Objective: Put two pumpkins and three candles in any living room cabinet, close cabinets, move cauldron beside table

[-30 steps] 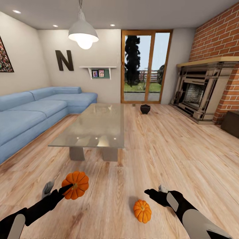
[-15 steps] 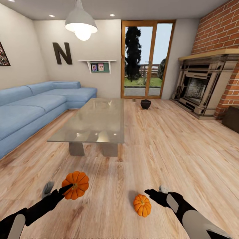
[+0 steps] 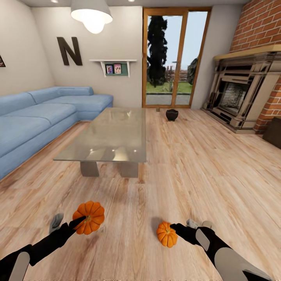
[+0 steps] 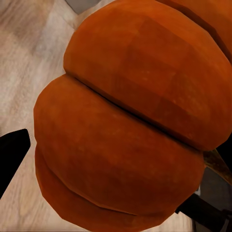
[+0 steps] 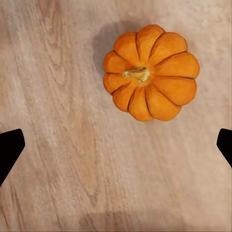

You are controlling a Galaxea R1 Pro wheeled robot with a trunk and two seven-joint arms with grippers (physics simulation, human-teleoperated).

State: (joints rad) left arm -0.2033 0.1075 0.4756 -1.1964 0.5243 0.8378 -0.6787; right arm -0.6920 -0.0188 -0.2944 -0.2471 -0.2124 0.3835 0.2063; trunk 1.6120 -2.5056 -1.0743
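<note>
My left gripper [image 3: 72, 223] is shut on the bigger orange pumpkin [image 3: 89, 217], held just above the floor; its ribbed side [image 4: 130, 121] bulges between the fingers in the left wrist view. The smaller pumpkin [image 3: 166, 234] sits on the wooden floor, right beside my right gripper [image 3: 182, 229]. That gripper [image 5: 116, 147] hangs open above the floor, with the small pumpkin [image 5: 151, 72] just ahead of its fingertips. The black cauldron [image 3: 171, 114] stands on the floor near the glass door. The glass-topped table [image 3: 113, 136] is ahead. I cannot make out any candles.
A blue sofa [image 3: 39, 117] runs along the left wall. The grey fireplace [image 3: 238, 93] stands against the brick wall at the right, with a corner of the dark cabinet [image 3: 274, 133] at the right edge. Wooden floor stretches between the table and the fireplace.
The whole view has shifted, so the camera tilted down. The small pumpkin now lies closer to my right gripper's fingertips. The left gripper still holds the big pumpkin.
</note>
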